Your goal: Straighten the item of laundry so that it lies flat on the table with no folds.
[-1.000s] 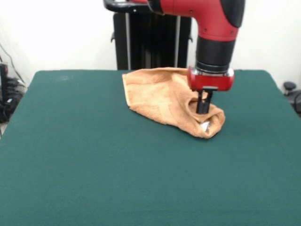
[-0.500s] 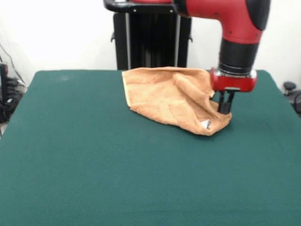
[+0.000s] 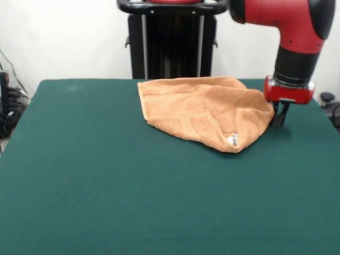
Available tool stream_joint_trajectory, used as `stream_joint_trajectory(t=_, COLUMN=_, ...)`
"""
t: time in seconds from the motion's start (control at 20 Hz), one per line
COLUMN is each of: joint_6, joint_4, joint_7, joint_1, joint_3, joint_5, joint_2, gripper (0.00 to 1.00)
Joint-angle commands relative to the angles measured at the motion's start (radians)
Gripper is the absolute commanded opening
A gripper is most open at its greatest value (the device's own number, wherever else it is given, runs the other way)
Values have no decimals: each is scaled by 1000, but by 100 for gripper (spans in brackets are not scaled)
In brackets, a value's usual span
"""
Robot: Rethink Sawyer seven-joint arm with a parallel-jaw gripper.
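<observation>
The light-orange terry towel (image 3: 204, 111) lies at the far middle of the dark green table (image 3: 133, 186), with a small white label (image 3: 232, 139) near its front corner. It is spread wider on its right side, with a soft ridge still running across it. My gripper (image 3: 278, 120) is low at the towel's right edge, shut just beside the cloth.
The robot's black pedestal (image 3: 170, 40) stands behind the table's far edge. Cables and dark gear (image 3: 8, 106) sit off the table's left side. A dark object (image 3: 329, 103) shows past the right edge.
My gripper has moved to the right. The folded-over part has opened out and the towel now covers more of the table.
</observation>
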Motion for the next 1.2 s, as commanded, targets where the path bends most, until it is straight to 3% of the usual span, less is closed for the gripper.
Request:
stream_joint_trajectory(t=0.05, joint_6=-43, joint_4=-22, joint_7=295, joint_1=21, joint_3=43, joint_5=85, joint_2=35, gripper=0)
stream_joint_trajectory(t=0.75, joint_6=-44, joint_4=-46, joint_7=282, joint_1=7, joint_3=31, joint_5=57, joint_2=38, gripper=0)
stream_joint_trajectory(t=0.8, joint_6=-55, joint_4=-46, joint_7=284, joint_1=9, joint_3=28, joint_5=56, joint_2=40, gripper=100)
stream_joint_trajectory(t=1.2, joint_6=-22, joint_4=-50, joint_7=272, joint_1=2, joint_3=22, joint_5=54, joint_2=27, gripper=100)
